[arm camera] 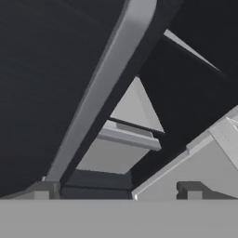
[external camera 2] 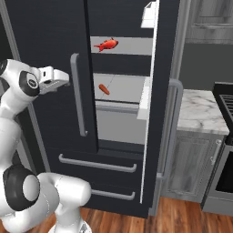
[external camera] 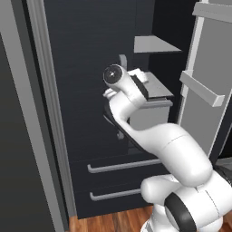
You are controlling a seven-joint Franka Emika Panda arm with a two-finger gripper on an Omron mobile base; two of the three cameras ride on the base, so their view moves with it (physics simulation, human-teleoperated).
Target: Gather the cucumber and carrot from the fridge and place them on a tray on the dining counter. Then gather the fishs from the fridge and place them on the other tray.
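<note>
Fridge (external camera 2: 123,191) w/ right door swung open. Red-orange fish (external camera 2: 106,44) on upper shelf, carrot (external camera 2: 104,89) on shelf below. Gripper (external camera 2: 62,80) w/ fingers spread wide, nothing held, just left of closed door's bar handle (external camera 2: 78,95).

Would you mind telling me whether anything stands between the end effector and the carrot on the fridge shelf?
Yes. The fridge's closed left door and its grey bar handle stand between the open end effector and the carrot, which lies on a shelf behind the open right side.
</note>
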